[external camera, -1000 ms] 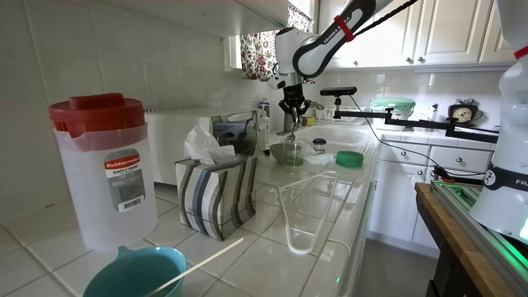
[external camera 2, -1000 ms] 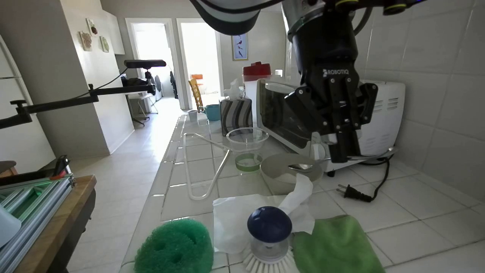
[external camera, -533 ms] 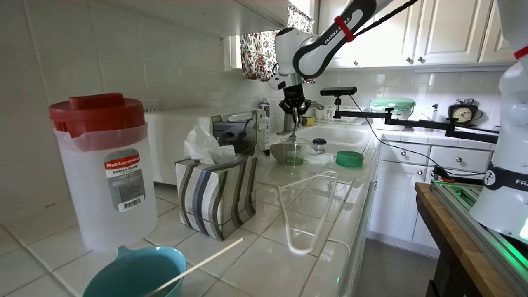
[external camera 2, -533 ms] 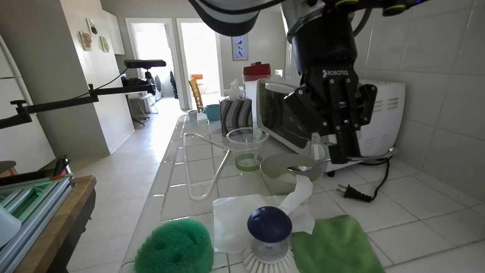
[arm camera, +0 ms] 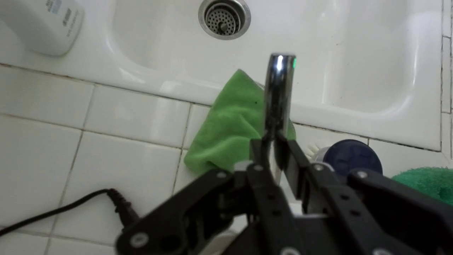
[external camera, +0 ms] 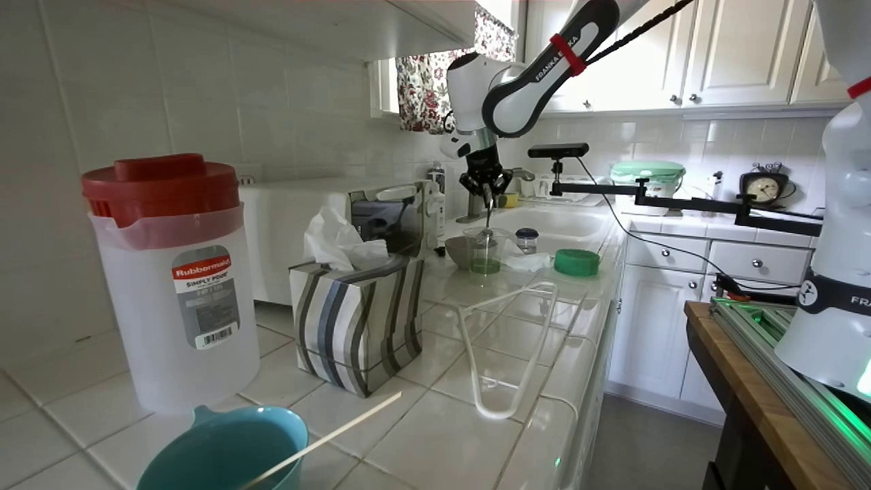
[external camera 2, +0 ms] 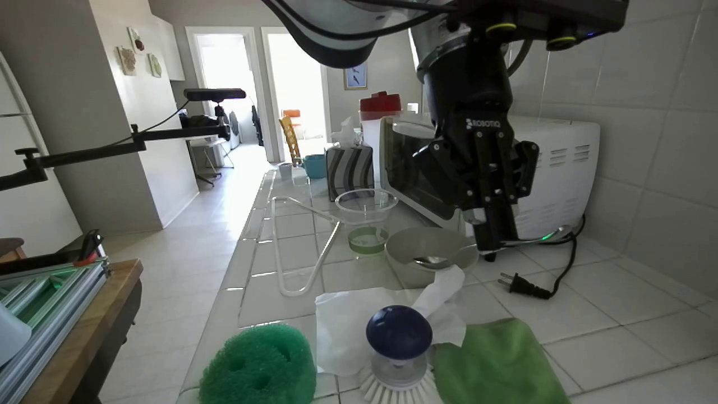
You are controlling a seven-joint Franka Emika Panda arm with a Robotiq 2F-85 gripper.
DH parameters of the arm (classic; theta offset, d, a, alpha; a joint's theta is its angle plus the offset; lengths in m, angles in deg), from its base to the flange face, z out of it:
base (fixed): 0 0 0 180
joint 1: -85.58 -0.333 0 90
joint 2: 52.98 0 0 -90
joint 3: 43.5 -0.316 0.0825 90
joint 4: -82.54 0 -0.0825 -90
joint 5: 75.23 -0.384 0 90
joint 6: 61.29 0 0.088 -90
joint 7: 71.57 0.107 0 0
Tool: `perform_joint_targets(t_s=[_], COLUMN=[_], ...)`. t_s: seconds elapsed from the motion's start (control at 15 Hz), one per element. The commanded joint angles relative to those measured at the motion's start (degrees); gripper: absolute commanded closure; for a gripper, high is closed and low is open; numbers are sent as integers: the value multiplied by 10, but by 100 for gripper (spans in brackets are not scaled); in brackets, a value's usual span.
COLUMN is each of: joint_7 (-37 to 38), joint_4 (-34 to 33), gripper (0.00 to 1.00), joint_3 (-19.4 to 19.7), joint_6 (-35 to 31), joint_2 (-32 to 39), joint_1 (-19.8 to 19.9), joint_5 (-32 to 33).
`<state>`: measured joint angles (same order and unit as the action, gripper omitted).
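Observation:
My gripper is shut on a shiny metal spoon, gripping it by the handle. In the wrist view the handle sticks out past the fingertips. In an exterior view the spoon's head lies across the opening of a grey bowl; whether it touches the bowl I cannot tell. A clear plastic cup with a green band low down stands beside the bowl. Seen from elsewhere, the spoon's head shows in line with that cup. The far fingertip is partly hidden.
Near the bowl lie a paper towel, a blue-topped brush, a green cloth, a green scrubber and a black plug. A toaster oven stands behind the gripper. A white wire frame and striped tissue box stand farther along.
In the last half second the gripper has tilted and moved a little down, leftward in one of the exterior views. The spoon moved with it, its head now lower over the bowl.

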<state>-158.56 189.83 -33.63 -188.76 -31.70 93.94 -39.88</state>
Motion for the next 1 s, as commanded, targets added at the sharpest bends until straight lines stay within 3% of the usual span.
perform_joint_targets(t_s=[0.0,0.47,0.93], joint_7=[15,32,67], joint_4=[-2,-10,-16], gripper=[95,95,95], joint_3=[-2,-3,-10], joint_6=[13,26,11], joint_2=[-2,1,-5], joint_1=[-2,-3,3], joint_5=[28,72,58])
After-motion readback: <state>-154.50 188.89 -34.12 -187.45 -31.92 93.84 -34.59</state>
